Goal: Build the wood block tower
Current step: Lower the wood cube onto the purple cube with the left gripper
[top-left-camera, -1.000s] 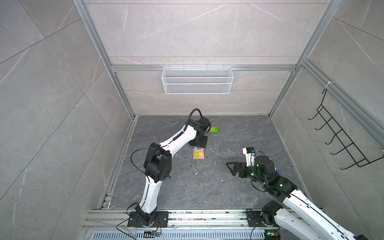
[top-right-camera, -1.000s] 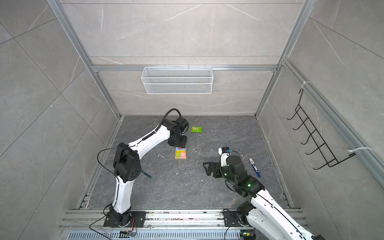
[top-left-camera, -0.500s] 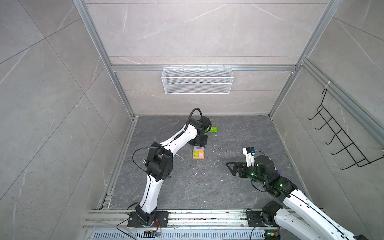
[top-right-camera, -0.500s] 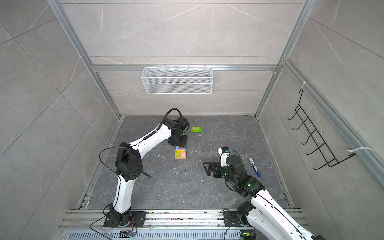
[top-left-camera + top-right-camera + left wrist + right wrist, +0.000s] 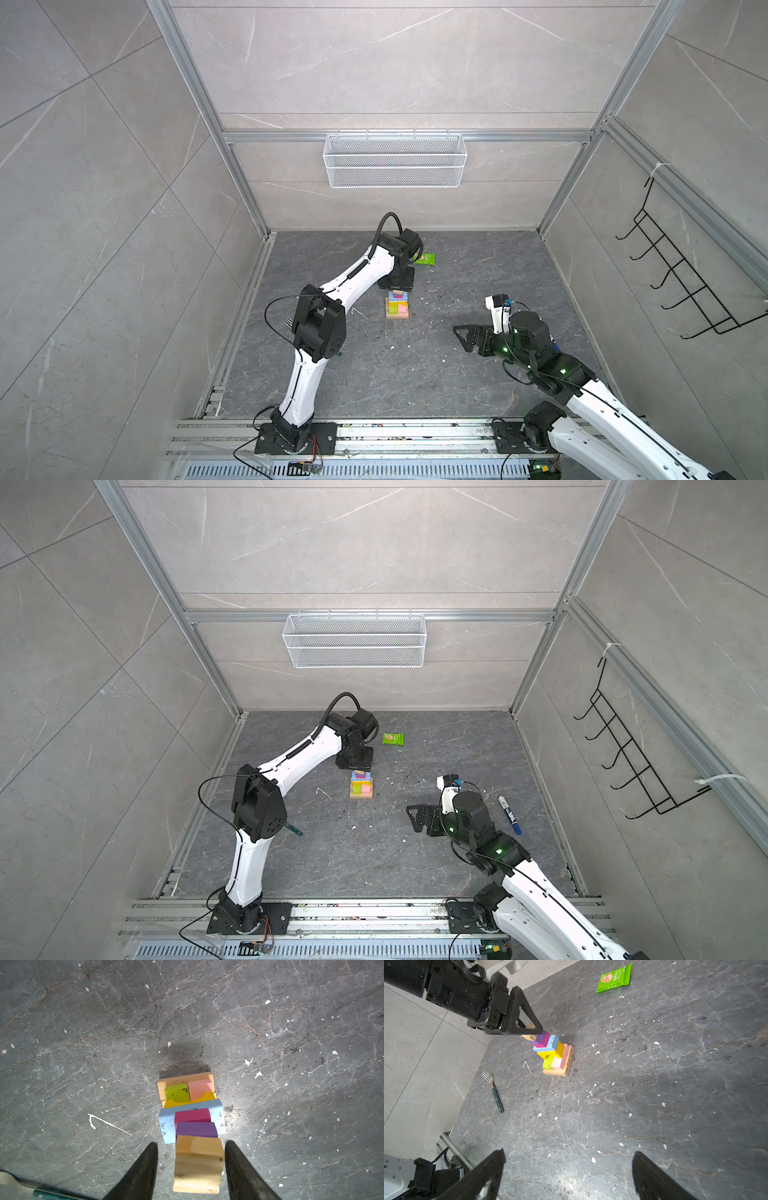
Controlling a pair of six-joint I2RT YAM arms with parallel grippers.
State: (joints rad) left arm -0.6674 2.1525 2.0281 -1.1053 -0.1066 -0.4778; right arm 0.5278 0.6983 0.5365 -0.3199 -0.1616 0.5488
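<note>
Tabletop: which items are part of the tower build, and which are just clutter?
Job in hand:
block tower
tan cube at its top
left tool, jaws either side of that cube

Just lying about:
green snack packet
fork
blue marker
right tool, open, well clear of the stack

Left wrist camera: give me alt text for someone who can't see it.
Looking down the tower, a tan cube tops the stack between the open fingers of the left gripper, with a clear gap on one side. Below it step coloured blocks on tan bars, on a grey stone table.
</note>
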